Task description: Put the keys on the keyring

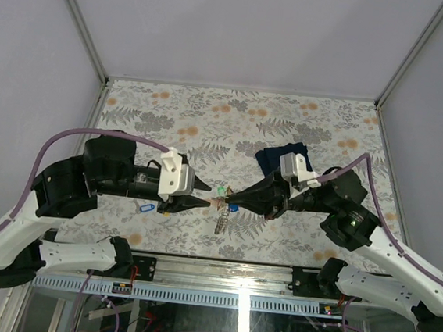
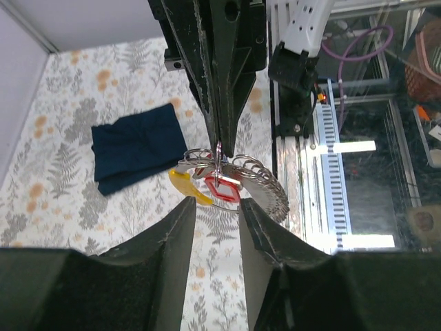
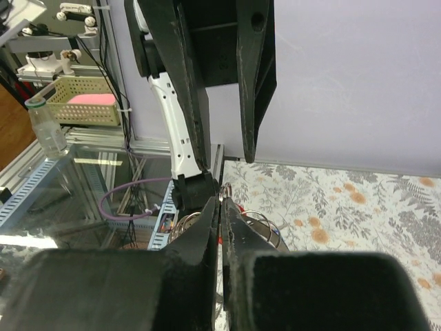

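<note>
Keyring (image 2: pixel 265 186) hangs clear of the floral table (image 1: pixel 304 119), pinched at its upper edge by the clenched right gripper (image 2: pixel 219 141), seemingly to hold it steady before the left gripper (image 2: pixel 216 207), whose fingers stand parted and empty just in front of it. One ring is in view, carrying one red tag (image 2: pixel 222 187) and one yellow tag (image 2: pixel 185 186). One blue-tagged key (image 1: pixel 145 206) lies on the table beside the left arm, one green tag (image 1: pixel 221 189) shows by the fingertips with its attachment unclear, and one navy cloth (image 2: pixel 136 146) lies beyond.
</note>
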### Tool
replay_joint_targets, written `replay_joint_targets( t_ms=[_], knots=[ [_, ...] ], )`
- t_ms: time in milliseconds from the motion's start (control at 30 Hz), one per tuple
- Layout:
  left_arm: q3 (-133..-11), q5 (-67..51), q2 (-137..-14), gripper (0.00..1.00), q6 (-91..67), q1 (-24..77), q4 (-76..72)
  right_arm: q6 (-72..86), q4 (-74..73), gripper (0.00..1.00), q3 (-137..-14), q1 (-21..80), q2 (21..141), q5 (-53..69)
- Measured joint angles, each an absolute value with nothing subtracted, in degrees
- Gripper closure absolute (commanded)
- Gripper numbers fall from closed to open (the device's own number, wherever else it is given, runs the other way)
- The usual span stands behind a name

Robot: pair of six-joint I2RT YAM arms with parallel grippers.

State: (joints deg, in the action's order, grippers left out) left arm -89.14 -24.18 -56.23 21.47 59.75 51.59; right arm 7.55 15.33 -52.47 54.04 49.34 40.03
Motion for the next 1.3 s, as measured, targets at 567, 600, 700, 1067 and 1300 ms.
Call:
replay_joint_targets(
  t_ms=[567,600,700,1067,1300],
  knots=[
    [-84.14,-31.2,-54.59,0.64,21.32,59.81,39.2,9.69,16.19,1.0,-53.47,54.04,48.53,43.18],
    [-84.05,-31.35,-54.59,0.64,21.32,59.79,39.2,9.69,16.19,1.0,-53.47,54.04,48.36,43.18],
    [-83.9,-32.01,-54.7,0.65,21.32,59.81,39.09,9.69,16.21,1.0,-53.52,54.04,47.83,43.18],
    [-83.85,-33.23,-56.51,0.74,21.41,59.81,39.09,9.74,17.04,1.0,-53.84,54.04,47.16,43.2],
    [-83.85,-33.43,-56.69,0.88,21.69,59.81,39.11,9.72,17.08,1.0,-53.84,54.04,46.89,43.18]
  ],
)
